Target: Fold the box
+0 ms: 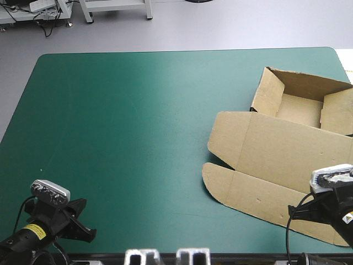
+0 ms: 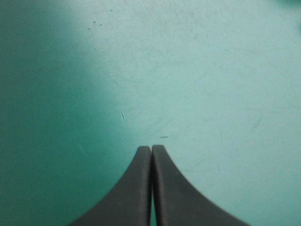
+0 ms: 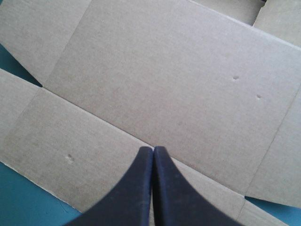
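The brown box point(image 1: 278, 149) lies at the table's right side as an open tray with raised walls at the far end and its lid flat toward the front. In the right wrist view the flat lid point(image 3: 160, 89) fills the picture, creases and side flaps showing. My right gripper point(image 3: 153, 149) is shut, its tips over the crease near the lid's front flap, holding nothing. It sits at the front right of the table point(image 1: 331, 212). My left gripper point(image 2: 151, 149) is shut too, over bare teal-green cover at the front left corner point(image 1: 74, 221), far from the box.
The teal-green cover point(image 1: 127, 138) stretches open across the left and middle of the table. The box's far right wall reaches close to the table's right edge point(image 1: 345, 72).
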Tool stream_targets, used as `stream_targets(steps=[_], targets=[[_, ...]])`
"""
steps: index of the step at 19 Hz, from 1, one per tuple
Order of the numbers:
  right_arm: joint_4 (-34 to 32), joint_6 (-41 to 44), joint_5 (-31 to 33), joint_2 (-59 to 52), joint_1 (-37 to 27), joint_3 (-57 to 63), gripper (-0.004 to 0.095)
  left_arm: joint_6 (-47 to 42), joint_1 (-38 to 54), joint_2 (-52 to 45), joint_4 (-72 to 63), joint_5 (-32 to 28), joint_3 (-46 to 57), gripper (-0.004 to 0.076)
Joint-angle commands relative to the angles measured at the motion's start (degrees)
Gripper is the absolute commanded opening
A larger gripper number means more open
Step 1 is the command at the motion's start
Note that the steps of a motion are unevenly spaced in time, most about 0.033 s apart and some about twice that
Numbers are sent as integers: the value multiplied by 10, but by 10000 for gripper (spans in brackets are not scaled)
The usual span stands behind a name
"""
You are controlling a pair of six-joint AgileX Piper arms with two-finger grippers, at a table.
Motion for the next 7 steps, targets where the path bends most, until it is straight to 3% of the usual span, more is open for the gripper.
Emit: stream_targets(steps=[1, 7], targets=[[8, -5, -32, -12, 2, 15, -24, -1, -14, 1, -18, -35, -5, -10], [13, -11, -33, -53, 16, 80, -24, -1, -15, 1, -22, -35, -5, -10]])
